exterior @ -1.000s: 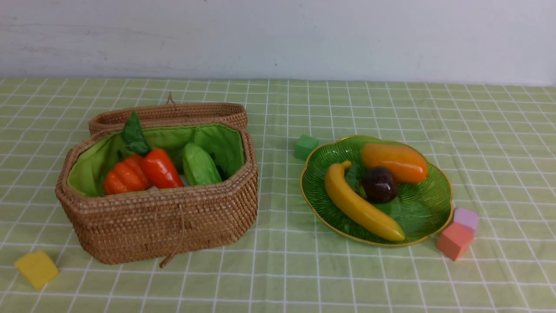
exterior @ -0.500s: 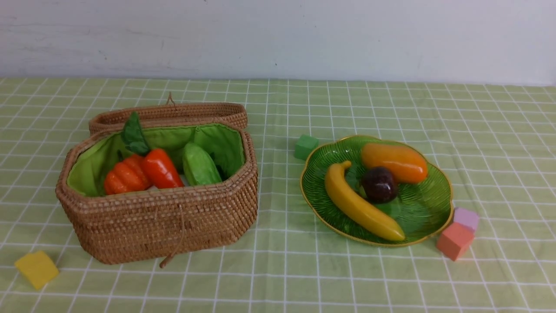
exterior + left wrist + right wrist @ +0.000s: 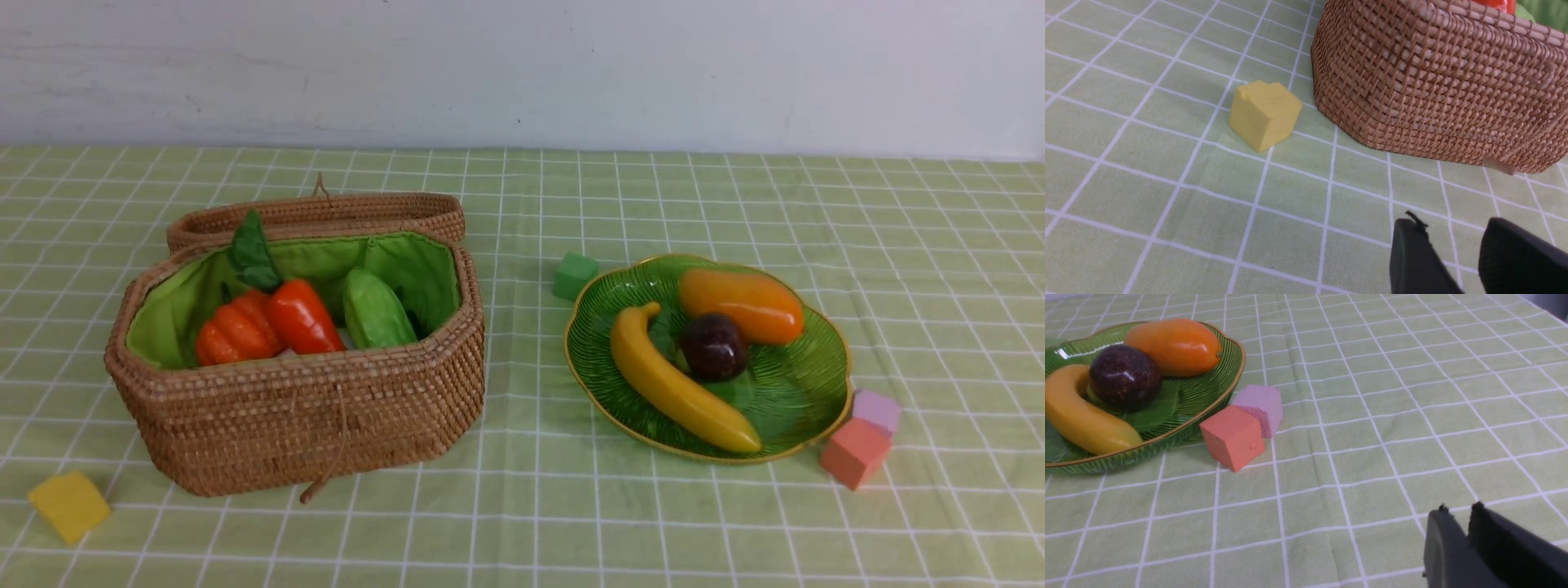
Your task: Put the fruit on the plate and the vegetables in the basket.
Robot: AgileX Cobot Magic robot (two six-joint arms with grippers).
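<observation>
Black left claw above tablecloth

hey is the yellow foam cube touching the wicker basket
Apart: the left wrist view shows checked cloth between the yellow foam cube and the wicker basket.

No text, label, brand, number or sign can be read anywhere in the three views.
</observation>
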